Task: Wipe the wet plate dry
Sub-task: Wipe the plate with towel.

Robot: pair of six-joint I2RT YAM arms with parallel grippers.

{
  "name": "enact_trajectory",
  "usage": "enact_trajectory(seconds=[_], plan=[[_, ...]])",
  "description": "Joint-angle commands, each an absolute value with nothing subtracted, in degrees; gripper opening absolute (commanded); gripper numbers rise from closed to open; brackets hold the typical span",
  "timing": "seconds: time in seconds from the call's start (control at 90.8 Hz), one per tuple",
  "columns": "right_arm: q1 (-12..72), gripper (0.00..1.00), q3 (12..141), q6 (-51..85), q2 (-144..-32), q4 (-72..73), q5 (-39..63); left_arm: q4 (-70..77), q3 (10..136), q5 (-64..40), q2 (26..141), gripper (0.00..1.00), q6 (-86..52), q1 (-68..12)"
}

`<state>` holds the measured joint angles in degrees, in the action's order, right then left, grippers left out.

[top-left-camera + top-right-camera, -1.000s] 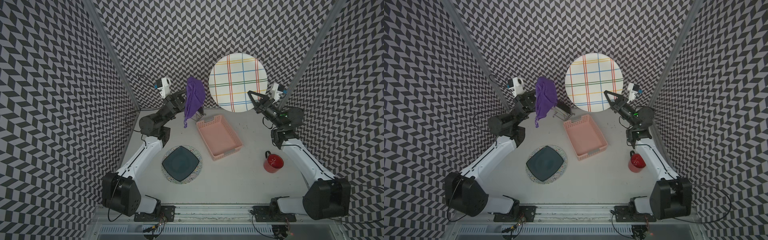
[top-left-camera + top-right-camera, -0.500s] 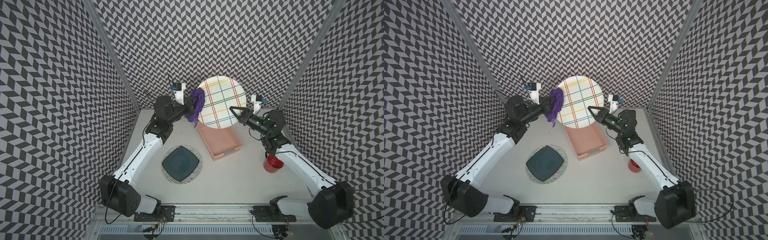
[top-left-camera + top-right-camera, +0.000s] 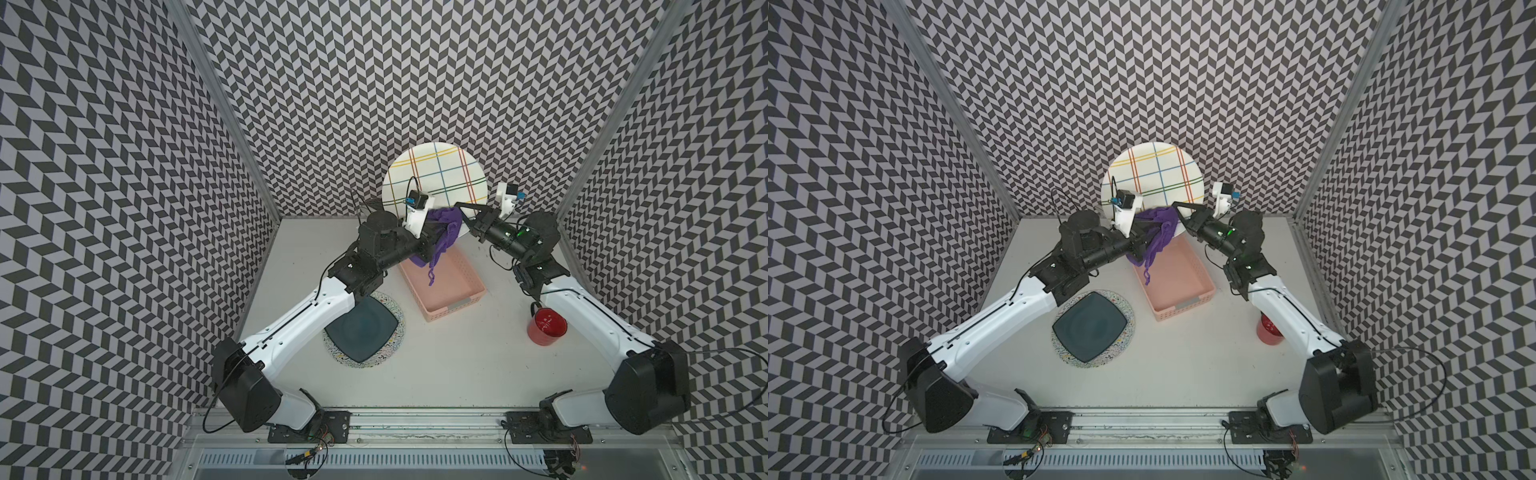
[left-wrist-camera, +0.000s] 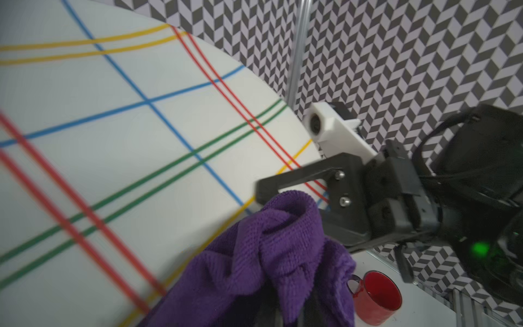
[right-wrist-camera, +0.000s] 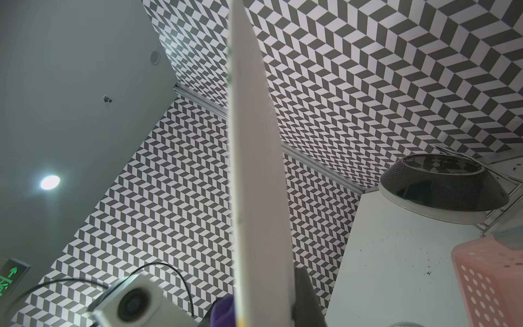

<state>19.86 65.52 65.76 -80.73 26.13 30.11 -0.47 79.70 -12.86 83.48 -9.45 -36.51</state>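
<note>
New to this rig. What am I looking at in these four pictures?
Two robot arms at a table, each ending in a two-finger gripper. Two pictures look down from overhead, nearly alike; the other two come from cameras on each wrist. The right gripper is shut on the rim of a striped plate, held aloft. The left gripper is shut on a purple cloth by the plate's lower edge. On the table: a pink basket, a dark plate on a speckled mat, a red mug.

Nubby purple cloth, glossy plate
</note>
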Motion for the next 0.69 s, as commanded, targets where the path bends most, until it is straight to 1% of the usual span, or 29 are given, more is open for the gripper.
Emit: enact_trajectory(seconds=[0.0, 0.066, 0.187, 0.242, 0.33, 0.441, 0.507, 0.595, 0.683], plan=[[21.3, 0.00, 68.1, 68.8, -76.1, 39.8, 33.3, -7.7, 80.1, -10.7, 85.9, 0.00, -14.1, -28.3], [21.7, 0.00, 67.1, 68.4, -75.8, 39.6, 33.6, -8.1, 80.6, -11.0, 85.9, 0.00, -11.6, -30.0], [24.6, 0.00, 67.8, 65.4, -76.3, 38.0, 34.3, -10.1, 81.3, -6.1, 87.4, 0.00, -5.6, -38.8], [25.9, 0.00, 68.9, 64.1, -76.6, 38.0, 34.7, -9.5, 80.5, -5.3, 87.5, 0.00, -5.7, -39.4], [27.1, 0.00, 69.9, 64.0, -77.1, 40.9, 36.5, -7.6, 80.2, -6.1, 86.6, 0.00, -7.1, -35.2], [27.2, 0.00, 70.4, 63.6, -76.9, 40.6, 38.1, -5.9, 81.9, -12.5, 86.7, 0.00, -16.1, -22.7], [27.2, 0.00, 70.0, 61.7, -76.0, 37.6, 37.7, -5.5, 82.3, -13.8, 86.2, 0.00, -17.5, -17.8], [27.6, 0.00, 68.7, 59.4, -75.1, 35.6, 37.9, -6.0, 82.4, -14.1, 86.0, 0.00, -14.4, -17.8], [29.5, 0.00, 69.6, 55.1, -75.4, 31.7, 39.7, -8.2, 82.6, -12.9, 86.7, 0.00, -9.9, -22.7]])
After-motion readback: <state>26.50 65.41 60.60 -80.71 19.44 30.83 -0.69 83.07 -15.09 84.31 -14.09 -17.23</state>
